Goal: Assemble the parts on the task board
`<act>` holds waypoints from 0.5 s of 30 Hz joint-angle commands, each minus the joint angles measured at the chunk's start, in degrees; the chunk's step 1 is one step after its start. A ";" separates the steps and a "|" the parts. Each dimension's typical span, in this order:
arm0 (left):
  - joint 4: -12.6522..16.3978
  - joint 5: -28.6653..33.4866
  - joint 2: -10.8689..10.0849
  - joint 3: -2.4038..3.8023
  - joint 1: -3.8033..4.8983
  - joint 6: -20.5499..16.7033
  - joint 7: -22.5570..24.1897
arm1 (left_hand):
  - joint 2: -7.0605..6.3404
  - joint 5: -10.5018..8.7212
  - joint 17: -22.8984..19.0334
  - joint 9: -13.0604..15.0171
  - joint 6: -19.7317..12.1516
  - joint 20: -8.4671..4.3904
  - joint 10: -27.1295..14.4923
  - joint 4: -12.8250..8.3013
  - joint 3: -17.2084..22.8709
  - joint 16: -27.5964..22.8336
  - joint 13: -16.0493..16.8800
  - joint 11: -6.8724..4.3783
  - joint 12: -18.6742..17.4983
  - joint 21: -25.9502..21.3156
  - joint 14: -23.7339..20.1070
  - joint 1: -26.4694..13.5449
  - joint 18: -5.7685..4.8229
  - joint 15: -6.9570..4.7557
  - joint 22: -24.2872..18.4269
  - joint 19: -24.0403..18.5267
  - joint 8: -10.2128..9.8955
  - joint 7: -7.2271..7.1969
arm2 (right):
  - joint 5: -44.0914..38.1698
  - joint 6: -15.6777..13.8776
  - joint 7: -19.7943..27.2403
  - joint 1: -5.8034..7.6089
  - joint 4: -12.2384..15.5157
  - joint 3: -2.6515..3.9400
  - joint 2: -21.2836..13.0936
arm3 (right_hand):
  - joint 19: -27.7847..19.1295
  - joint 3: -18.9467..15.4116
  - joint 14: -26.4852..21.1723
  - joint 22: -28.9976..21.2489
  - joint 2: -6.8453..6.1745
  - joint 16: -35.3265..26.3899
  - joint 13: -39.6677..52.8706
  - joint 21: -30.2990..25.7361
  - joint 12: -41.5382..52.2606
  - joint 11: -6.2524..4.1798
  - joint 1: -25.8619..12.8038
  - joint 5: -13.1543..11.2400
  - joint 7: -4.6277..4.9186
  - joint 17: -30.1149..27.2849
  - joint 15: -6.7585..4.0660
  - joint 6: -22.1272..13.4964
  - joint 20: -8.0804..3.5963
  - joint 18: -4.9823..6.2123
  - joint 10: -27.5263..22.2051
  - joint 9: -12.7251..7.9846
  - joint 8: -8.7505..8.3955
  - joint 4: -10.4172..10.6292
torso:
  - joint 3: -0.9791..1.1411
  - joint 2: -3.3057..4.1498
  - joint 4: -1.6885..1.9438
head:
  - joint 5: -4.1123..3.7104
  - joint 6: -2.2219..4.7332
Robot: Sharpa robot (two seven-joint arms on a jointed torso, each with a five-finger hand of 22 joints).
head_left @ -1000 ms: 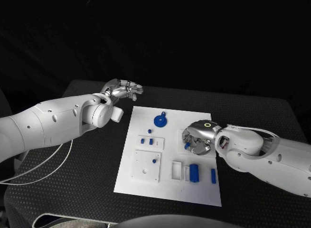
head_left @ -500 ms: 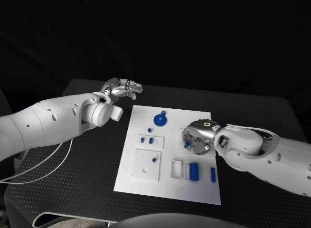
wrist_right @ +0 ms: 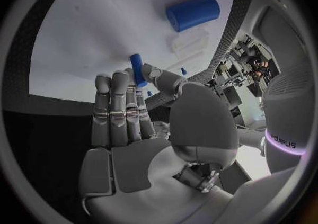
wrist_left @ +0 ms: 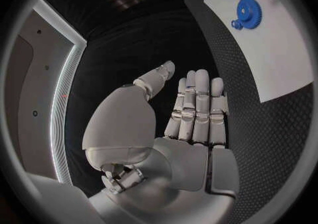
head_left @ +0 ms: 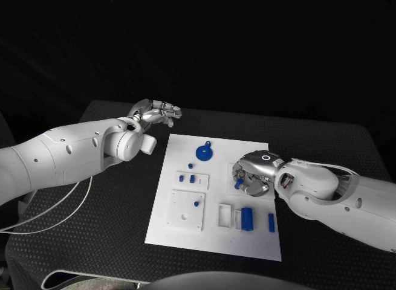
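Observation:
The white task board [head_left: 182, 229] lies in the middle of the table. My right hand [head_left: 253, 174] hovers over its right-middle part and pinches a small blue peg [wrist_right: 137, 69] between thumb and a finger. A thick blue cylinder [head_left: 246, 217] [wrist_right: 192, 13] lies on the board near its front, beside a narrow blue bar [head_left: 272, 223]. The blue gear [head_left: 204, 151] [wrist_left: 249, 14] sits at the board's far end. Two small blue pieces [head_left: 187, 179] stand in a white block left of the hand. My left hand [head_left: 154, 113] [wrist_left: 192, 128] stays off the board's far left corner, fingers straight, holding nothing.
A square white plate [head_left: 185, 211] with a small blue peg [head_left: 196, 204] takes up the board's front left. A pale cable [head_left: 67, 211] loops over the black table [head_left: 337, 145] under my left arm.
My right hand has shifted very slightly over the board with the peg still pinched. The left hand has stayed put.

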 commanded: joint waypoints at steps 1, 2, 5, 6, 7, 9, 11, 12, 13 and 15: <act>-0.03 0.22 0.11 0.04 0.03 0.52 0.50 | 0.19 -0.37 0.07 0.07 -0.41 -0.55 -0.40 0.00 -0.33 0.01 -0.06 -0.09 0.36 -0.27 0.34 -0.29 0.69 -0.01 0.10 0.39 0.22 0.01 | 0.09 -1.00 -0.29 -0.06 1.18 0.32 -0.59 | 0.15 0.07 0.03 0.02 0.93 0.15 0.25 0.21 0.20 -0.10 -0.08 0.36 -0.12 0.07 -0.46 0.49 -0.13 1.65 0.41 0.74 0.31 -0.14 | -0.01 -0.02 -0.04 | 0.07 0.14; -0.05 0.22 0.11 0.04 0.03 0.51 0.50 | 0.19 -0.37 0.07 0.07 -0.41 -0.55 -0.40 0.00 -0.33 0.01 -0.06 -0.09 0.36 -0.27 0.34 -0.29 0.69 -0.01 0.10 0.39 0.22 0.01 | 0.41 -0.94 -0.28 -0.03 1.42 0.45 -0.71 | 0.17 0.04 0.04 0.04 0.96 0.20 0.28 0.26 0.20 -0.11 -0.09 0.35 -0.13 0.08 -0.47 0.51 -0.15 1.65 0.43 0.77 0.32 -0.17 | -0.01 -0.03 -0.05 | 0.07 0.19; -0.06 0.22 0.15 0.04 0.03 0.54 0.50 | 0.19 -0.37 0.08 0.07 -0.41 -0.56 -0.40 0.00 -0.34 0.02 -0.06 -0.09 0.37 -0.27 0.35 -0.29 0.69 -0.01 0.11 0.40 0.22 0.01 | 1.37 -0.63 -0.27 0.34 2.56 1.11 -1.24 | 0.22 -0.05 0.06 0.09 1.01 0.34 0.40 0.42 0.23 -0.15 -0.12 0.36 -0.15 0.10 -0.51 0.56 -0.22 1.65 0.50 0.85 0.37 -0.29 | -0.01 -0.03 -0.07 | 0.09 0.21; -0.06 0.22 0.17 0.04 0.03 0.54 0.51 | 0.20 -0.37 0.08 0.07 -0.42 -0.56 -0.40 0.00 -0.34 0.02 -0.06 -0.09 0.37 -0.27 0.35 -0.29 0.69 -0.01 0.11 0.41 0.22 0.01 | 1.92 -0.18 -0.24 0.56 3.02 1.50 -1.45 | 0.23 -0.07 0.07 0.10 1.00 0.38 0.43 0.45 0.23 -0.16 -0.13 0.36 -0.16 0.11 -0.52 0.57 -0.24 1.65 0.52 0.87 0.38 -0.31 | -0.02 -0.04 -0.08 | 0.12 0.24; -0.06 0.22 0.17 0.04 0.03 0.54 0.51 | 0.20 -0.37 0.09 0.07 -0.42 -0.56 -0.41 0.01 -0.34 0.03 -0.06 -0.09 0.37 -0.27 0.35 -0.30 0.69 -0.01 0.11 0.41 0.22 0.01 | 2.29 -0.02 -0.28 0.69 3.37 1.79 -1.60 | 0.23 -0.08 0.07 0.11 0.98 0.41 0.45 0.47 0.24 -0.16 -0.14 0.36 -0.17 0.11 -0.53 0.59 -0.25 1.65 0.54 0.88 0.39 -0.33 | -0.02 -0.04 -0.09 | 0.21 0.26; -0.05 0.22 0.17 0.04 0.03 0.51 0.50 | 0.22 -0.37 0.10 0.07 -0.43 -0.55 -0.42 0.03 -0.36 0.03 -0.06 -0.09 0.38 -0.27 0.36 -0.32 0.69 -0.01 0.12 0.43 0.22 0.01 | 2.91 0.28 -0.28 1.01 4.31 2.41 -1.96 | 0.23 -0.09 0.07 0.12 0.95 0.45 0.48 0.51 0.24 -0.17 -0.16 0.36 -0.18 0.12 -0.54 0.61 -0.26 1.65 0.55 0.91 0.41 -0.36 | 0.01 0.00 -0.09 | 0.38 0.35; -0.11 0.22 0.20 0.04 0.03 0.51 0.50 | 0.22 -0.37 0.11 0.07 -0.43 -0.56 -0.43 0.03 -0.37 0.04 -0.06 -0.08 0.38 -0.27 0.37 -0.34 0.69 -0.01 0.13 0.44 0.22 0.02 | 3.02 0.28 -0.27 1.33 5.30 2.93 -2.12 | 0.23 -0.10 0.07 0.13 0.95 0.48 0.51 0.54 0.24 -0.18 -0.18 0.36 -0.19 0.12 -0.55 0.62 -0.28 1.65 0.56 0.92 0.42 -0.38 | 0.01 0.01 -0.10 | 0.52 0.43; -0.13 0.22 0.22 0.04 0.03 0.51 0.50 | 0.22 -0.37 0.11 0.07 -0.43 -0.56 -0.43 0.03 -0.37 0.04 -0.06 -0.08 0.38 -0.28 0.37 -0.34 0.69 -0.01 0.14 0.44 0.21 0.02 | 3.02 0.27 -0.24 1.39 5.61 3.10 -2.09 | 0.23 -0.10 0.07 0.13 0.95 0.49 0.51 0.55 0.24 -0.18 -0.18 0.36 -0.19 0.12 -0.55 0.62 -0.28 1.65 0.56 0.93 0.42 -0.39 | 0.02 0.00 -0.10 | 0.70 0.43; -0.19 0.22 0.25 0.04 0.03 0.49 0.50 | 0.22 -0.37 0.12 0.07 -0.44 -0.56 -0.44 0.03 -0.37 0.04 -0.06 -0.08 0.39 -0.28 0.37 -0.34 0.69 -0.01 0.14 0.45 0.21 0.02 | 3.03 0.18 -0.24 1.42 6.09 3.34 -1.81 | 0.23 -0.11 0.07 0.14 0.94 0.52 0.53 0.57 0.24 -0.19 -0.20 0.36 -0.19 0.13 -0.55 0.63 -0.28 1.65 0.57 0.94 0.42 -0.40 | 0.00 -0.02 -0.11 | 1.12 0.43; -0.27 0.22 0.30 0.04 0.03 0.47 0.52 | 0.23 -0.37 0.12 0.07 -0.44 -0.56 -0.44 0.03 -0.37 0.05 -0.06 -0.08 0.39 -0.28 0.37 -0.34 0.70 -0.01 0.15 0.45 0.21 0.02 | 2.68 -0.11 -0.33 1.42 6.60 3.44 -0.96 | 0.23 -0.11 0.07 0.15 0.95 0.54 0.55 0.59 0.23 -0.19 -0.21 0.36 -0.19 0.13 -0.55 0.63 -0.29 1.65 0.57 0.96 0.43 -0.41 | -0.02 -0.04 -0.13 | 1.53 0.29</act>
